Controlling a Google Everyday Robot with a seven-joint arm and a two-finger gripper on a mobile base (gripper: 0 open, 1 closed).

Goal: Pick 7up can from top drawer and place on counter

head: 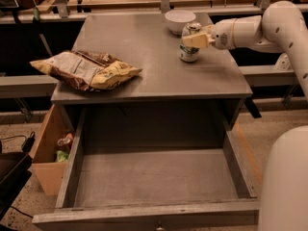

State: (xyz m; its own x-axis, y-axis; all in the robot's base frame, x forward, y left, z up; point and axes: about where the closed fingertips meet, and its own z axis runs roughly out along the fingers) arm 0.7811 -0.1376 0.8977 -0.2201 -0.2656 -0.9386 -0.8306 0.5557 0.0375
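Releases the can (188, 53) from the gripper (193, 38), jaws opening around its upper half, one cream finger (196, 40) lying across the side that faces the camera. Stands upright, silver top up, green marking low on its body, base down on the counter (144, 47) straight under the jaws. Sits toward the far right part of that grey top, set back from the right edge.

Reaches in from the right by way of the white arm (260, 30), roughly level with the can's top.

Just behind the jaws and a little to their left, finds the white bowl (175, 27), near the can but apart from it; shows its pale inside and white outer side. Well to the left of the jaws and nearer the camera, finds a chip bag (86, 70), lying flat and crumpled on the counter, hanging slightly over the left edge.

Below the jaws and much nearer the camera, finds the drawer (72, 167) pulled fully out from under the counter; shows a flat grey bottom between low side walls, with a small knob at the middle of the front.

Far down to the left of the jaws, beside the drawer's left wall, finds a tan box (45, 172) on the floor, open at the top. Holds a few small things, one reddish and one green, too small to name.
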